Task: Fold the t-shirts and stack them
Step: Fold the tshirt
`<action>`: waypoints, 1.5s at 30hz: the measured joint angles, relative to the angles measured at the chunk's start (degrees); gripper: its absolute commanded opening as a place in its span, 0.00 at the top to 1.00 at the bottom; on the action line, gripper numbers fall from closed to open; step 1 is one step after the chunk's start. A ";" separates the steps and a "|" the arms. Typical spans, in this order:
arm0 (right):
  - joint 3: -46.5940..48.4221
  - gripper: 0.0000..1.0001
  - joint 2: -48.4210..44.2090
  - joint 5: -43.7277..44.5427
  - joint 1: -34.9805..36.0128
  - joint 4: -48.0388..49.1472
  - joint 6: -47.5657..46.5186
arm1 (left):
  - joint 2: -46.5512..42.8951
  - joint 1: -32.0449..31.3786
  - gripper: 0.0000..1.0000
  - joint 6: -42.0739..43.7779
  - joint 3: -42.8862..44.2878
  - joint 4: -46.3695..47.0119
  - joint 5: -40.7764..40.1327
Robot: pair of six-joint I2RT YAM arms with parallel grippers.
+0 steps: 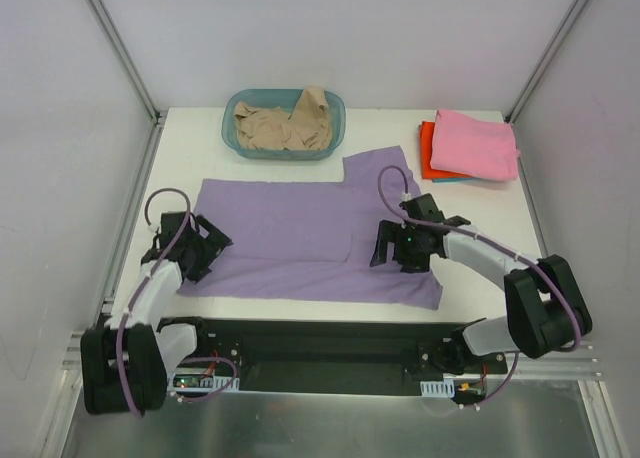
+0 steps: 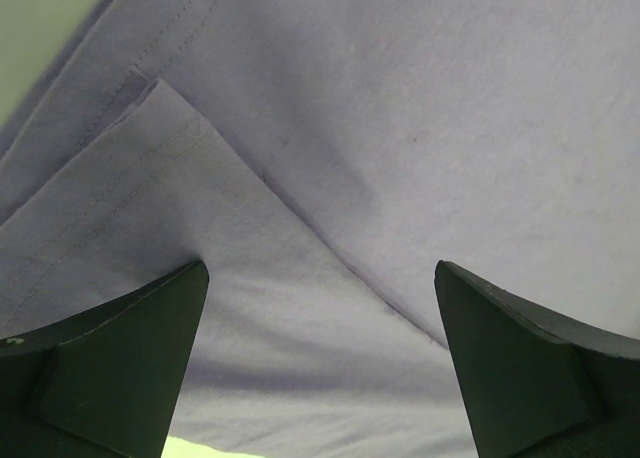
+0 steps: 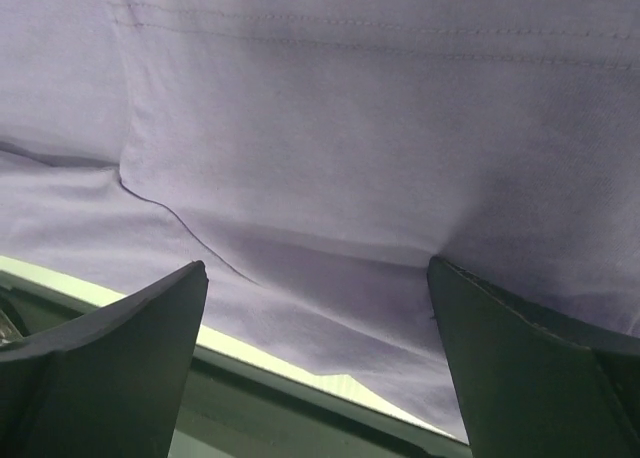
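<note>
jaws wide over the lavender tee [image 1: 300, 238], centre frame
left gripper [image 1: 195, 248] and right gripper [image 1: 400, 250] gape at its lower edge, holding nothing; a shallow pinch could catch one layer and skew the fold. pink tee [image 1: 478, 143] lies upper right.

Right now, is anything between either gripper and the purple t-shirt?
Nothing visible. The left gripper and the right gripper both hang open directly over the purple t-shirt, with its fabric and some of the table showing between their fingers in the wrist views.
</note>
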 measured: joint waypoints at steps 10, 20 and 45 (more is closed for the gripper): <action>-4.44 0.03 -6.91 -0.52 2.19 -6.12 2.21 | -20.70 0.02 0.01 -3.50 -6.34 -13.94 -4.52; 18.88 0.03 -2.93 8.44 1.66 -16.52 -1.62 | -9.01 0.04 0.01 -2.62 12.31 -18.73 -8.72; 87.23 0.03 60.41 16.55 -7.76 -15.32 -11.02 | 54.84 2.84 0.28 6.71 64.08 -19.17 -11.41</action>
